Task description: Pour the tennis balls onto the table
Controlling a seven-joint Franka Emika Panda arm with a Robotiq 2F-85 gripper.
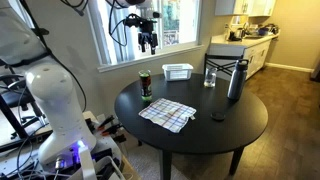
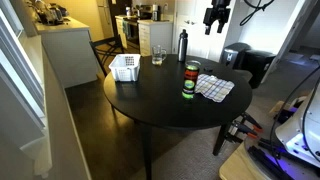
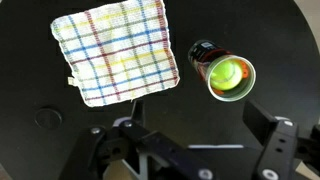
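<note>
The task is judged to be at its very start: nothing is poured yet. The balls (image 3: 228,77) are held inside the can (image 1: 146,86), which stands upright on the surface (image 1: 200,135), just beside the cloth (image 1: 167,115). In the wrist view only the top ball is seen, bright yellow-green in the can's open mouth, and how many lie beneath cannot be told. No ball is seen loose on the surface in either exterior view.

The claw (image 1: 148,40) is hung high above the can, well apart from it, and nothing is gripped. In the wrist view its fingers (image 3: 272,150) are seen spread apart at the bottom of the picture. The can is seen above them, toward the right, and the cloth toward the left.

At the far side a basket (image 1: 177,72), a glass (image 1: 210,76) and a bottle (image 1: 236,80) are set, clear of the can.

What is left is judged to be all of it — the claw is to be lowered, and the can is to be clamped by its side, lifted and tipped. The tipping is best done toward the bare near part of the surface, so that the balls are not caught by the cloth.
</note>
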